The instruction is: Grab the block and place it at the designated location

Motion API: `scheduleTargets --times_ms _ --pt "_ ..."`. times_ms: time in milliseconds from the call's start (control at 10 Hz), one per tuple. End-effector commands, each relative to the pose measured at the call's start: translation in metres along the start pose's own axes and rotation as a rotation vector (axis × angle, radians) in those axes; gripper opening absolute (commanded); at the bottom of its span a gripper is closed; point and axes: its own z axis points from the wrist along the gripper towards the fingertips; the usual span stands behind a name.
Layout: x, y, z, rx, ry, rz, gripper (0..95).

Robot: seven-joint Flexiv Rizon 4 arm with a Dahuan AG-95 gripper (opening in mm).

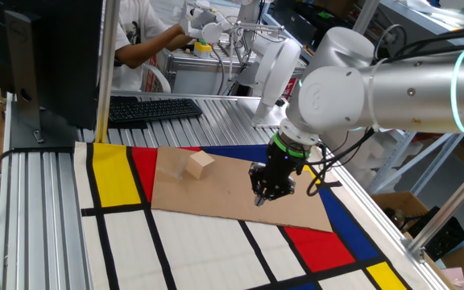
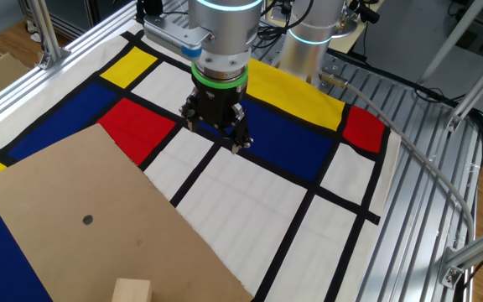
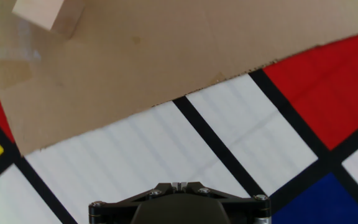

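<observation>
On brown cardboard sheet point(image 1: 240, 193): block point(image 1: 200, 164), resting free — not yet grasped. End effector point(image 1: 267, 192) hovers nearby, well apart, carrying nothing; finger spread cannot be told — likely pre-approach.

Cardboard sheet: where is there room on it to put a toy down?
Most of the cardboard sheet is bare. The widest free patch lies between the black dot and the red square. The block takes one edge. The hand hovers off it, over blue.
</observation>
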Motion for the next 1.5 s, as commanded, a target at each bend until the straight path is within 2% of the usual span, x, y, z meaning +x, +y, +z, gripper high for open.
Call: scheduleTargets --times_ms 100,1100,1300,1400,1500 --pt "0.000 0.000 0.000 0.000 -0.007 0.039 0.0" --pt "-0.001 0.000 0.001 0.001 -0.018 0.065 0.0" --pt "-0.006 0.001 0.004 -0.002 -0.019 0.094 0.0" --pt "-0.011 0.003 0.008 -0.011 -0.016 0.101 0.0" --pt "-0.016 0.007 0.012 -0.008 -0.019 0.109 0.0"
